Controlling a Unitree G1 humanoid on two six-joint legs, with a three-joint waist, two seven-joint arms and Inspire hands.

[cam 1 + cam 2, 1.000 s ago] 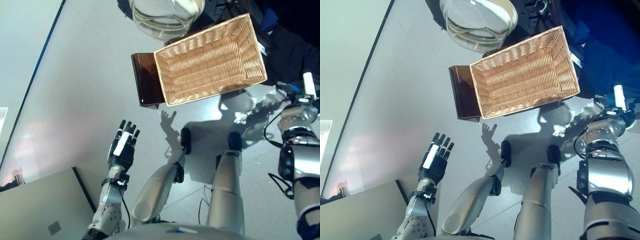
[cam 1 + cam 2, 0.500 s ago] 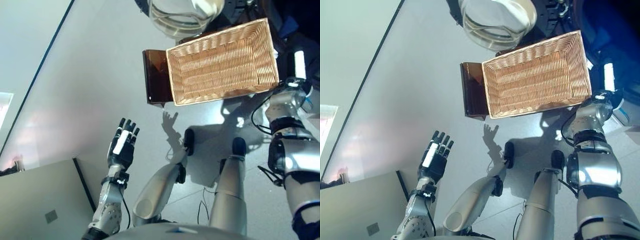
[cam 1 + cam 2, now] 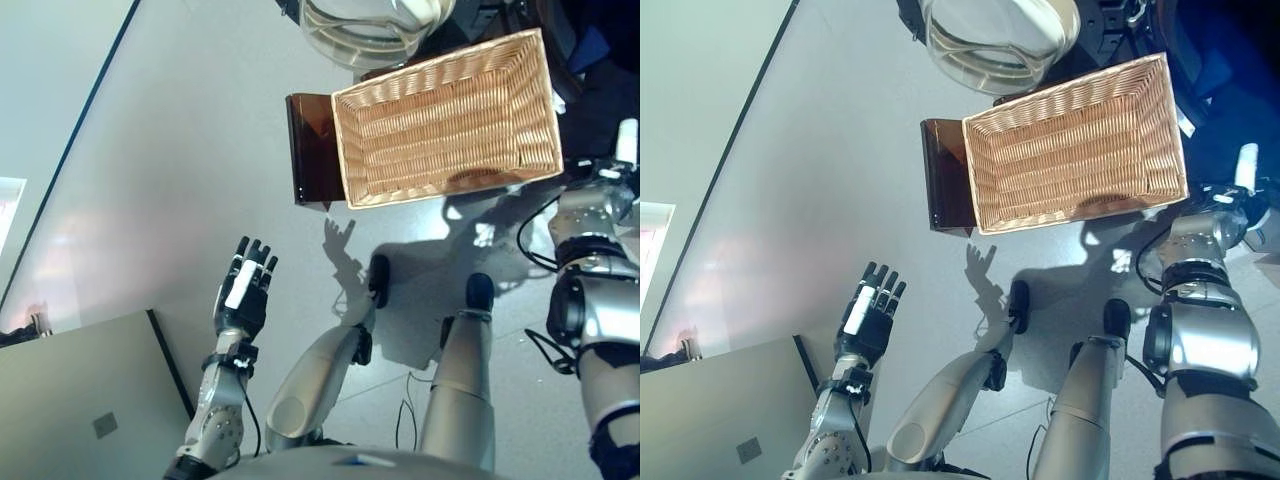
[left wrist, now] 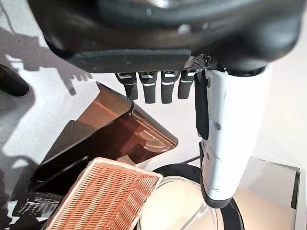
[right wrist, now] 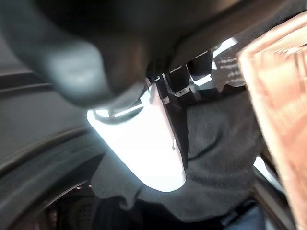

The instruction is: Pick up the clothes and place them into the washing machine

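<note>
Cloth: dark knit garment at right robot hand, beside empty wicker basket | right grip: cannot tell | left robot hand released, idle | handling: likely soft, light, limp; bunch mid-fabric, not edge

Left hand raised low on the left, fingers straight and spread, holding nothing. Right hand stretched forward at the far right, mostly hidden, finger state unclear.

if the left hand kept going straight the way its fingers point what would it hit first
Probably the brown stand under the wicker basket: the open left hand points toward it across bare floor. Depth is unclear, so it might pass above.
</note>
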